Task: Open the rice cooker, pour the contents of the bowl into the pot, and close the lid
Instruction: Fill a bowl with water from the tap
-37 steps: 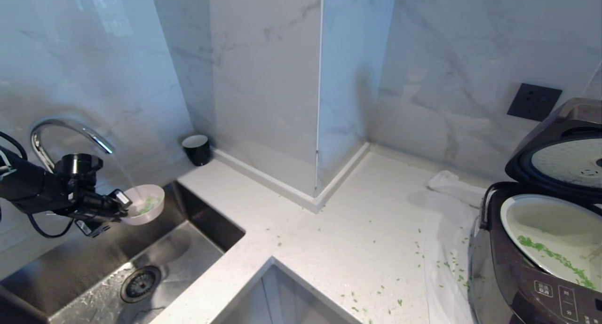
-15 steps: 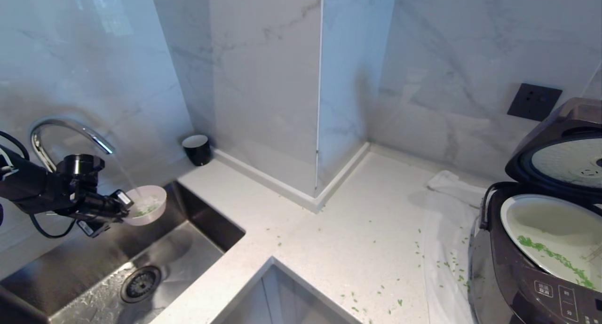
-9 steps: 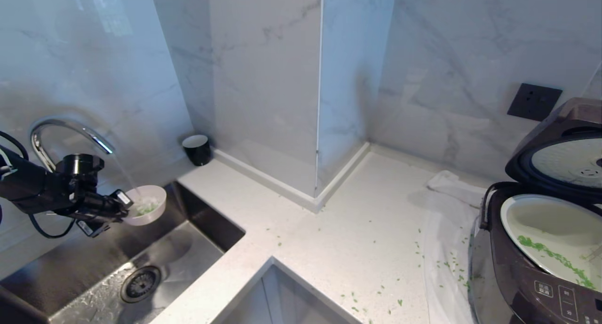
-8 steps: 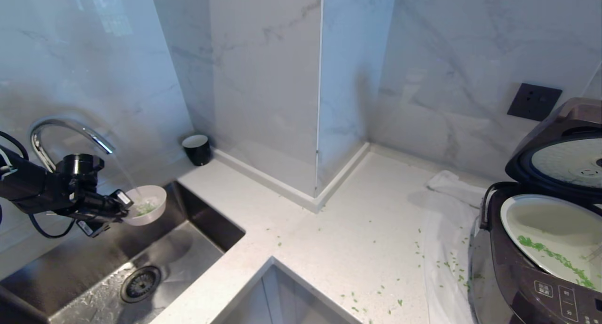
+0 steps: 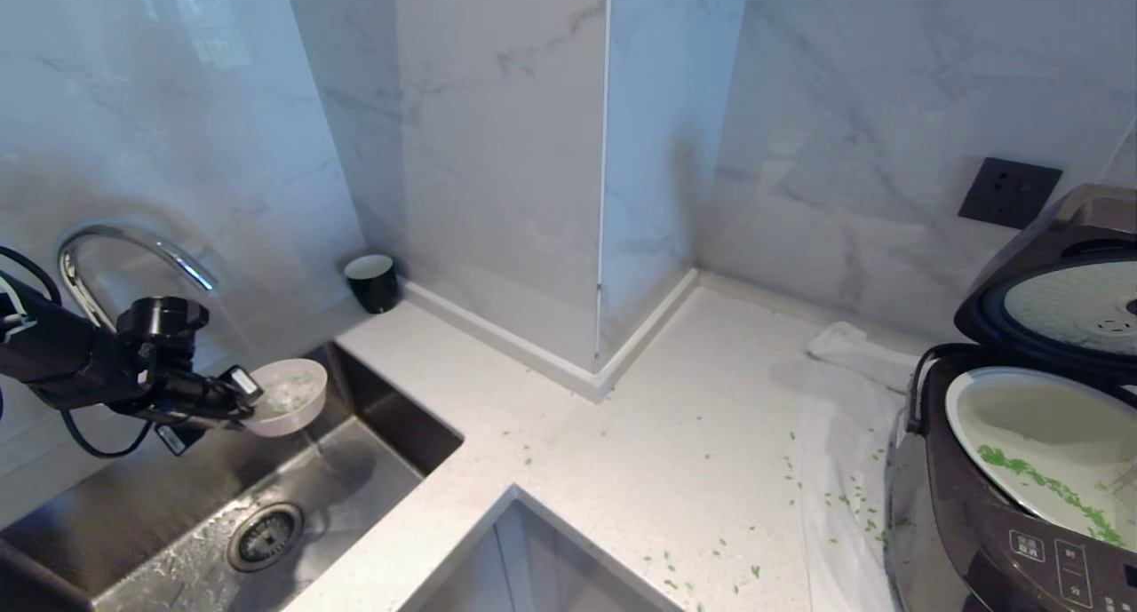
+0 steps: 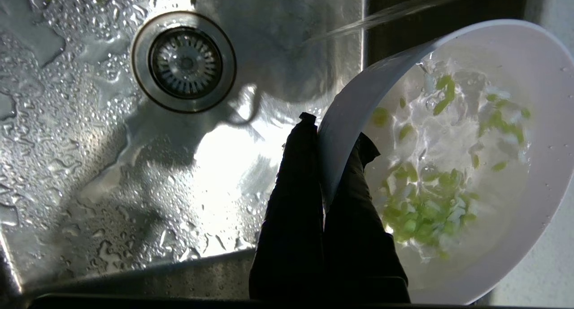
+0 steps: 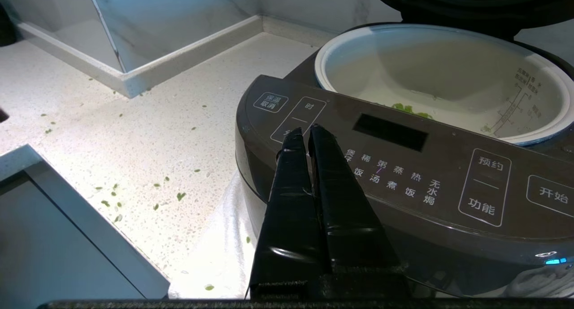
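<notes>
The left gripper clamps the rim of the small pale pink bowl (green bits afloat in water) above the steel sink's back right corner; open white worktop stretches right to the dark rice cooker, its lid raised.

The right gripper hangs closed before its panel.

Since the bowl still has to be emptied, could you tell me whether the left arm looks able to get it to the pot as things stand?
Probably yes: the lid stands open, the pot is uncovered, and bare counter lies between. The left gripper grips the bowl over the sink.
</notes>
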Controlling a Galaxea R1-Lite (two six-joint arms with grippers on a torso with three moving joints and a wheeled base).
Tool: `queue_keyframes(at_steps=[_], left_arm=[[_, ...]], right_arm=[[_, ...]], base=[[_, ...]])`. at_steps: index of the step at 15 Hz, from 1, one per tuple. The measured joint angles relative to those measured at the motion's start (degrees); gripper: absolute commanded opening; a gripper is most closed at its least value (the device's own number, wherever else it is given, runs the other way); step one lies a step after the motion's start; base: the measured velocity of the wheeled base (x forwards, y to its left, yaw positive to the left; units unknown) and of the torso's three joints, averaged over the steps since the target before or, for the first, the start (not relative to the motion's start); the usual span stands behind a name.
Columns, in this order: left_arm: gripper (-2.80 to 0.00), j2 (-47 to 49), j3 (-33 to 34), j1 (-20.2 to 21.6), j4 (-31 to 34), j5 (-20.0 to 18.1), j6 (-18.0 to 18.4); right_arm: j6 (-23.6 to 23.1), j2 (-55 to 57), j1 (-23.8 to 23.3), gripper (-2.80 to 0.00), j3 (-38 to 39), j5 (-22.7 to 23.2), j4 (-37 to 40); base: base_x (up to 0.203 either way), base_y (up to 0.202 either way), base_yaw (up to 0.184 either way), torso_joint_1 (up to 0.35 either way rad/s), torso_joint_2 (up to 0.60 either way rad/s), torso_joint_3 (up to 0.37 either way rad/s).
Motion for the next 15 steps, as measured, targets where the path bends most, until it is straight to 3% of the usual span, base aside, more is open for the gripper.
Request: queue_keyframes(at_steps=[7, 15], left_arm=[[-2.80, -3.6, 1.5, -6.1, 5.2, -0.2, -2.3], [-2.80, -5.8, 2.9, -16.4, 5.4, -0.2, -6.0]], right_arm=[[0.0, 0.0, 0.0, -2.80, 0.0, 0.0, 0.0], [0.0, 0.0, 0.0, -2.80, 0.0, 0.0, 0.0]], base=[[0.000, 0.000, 0.000, 0.000, 0.00, 0.000], [0.000, 0.000, 0.000, 0.000, 0.00, 0.000]])
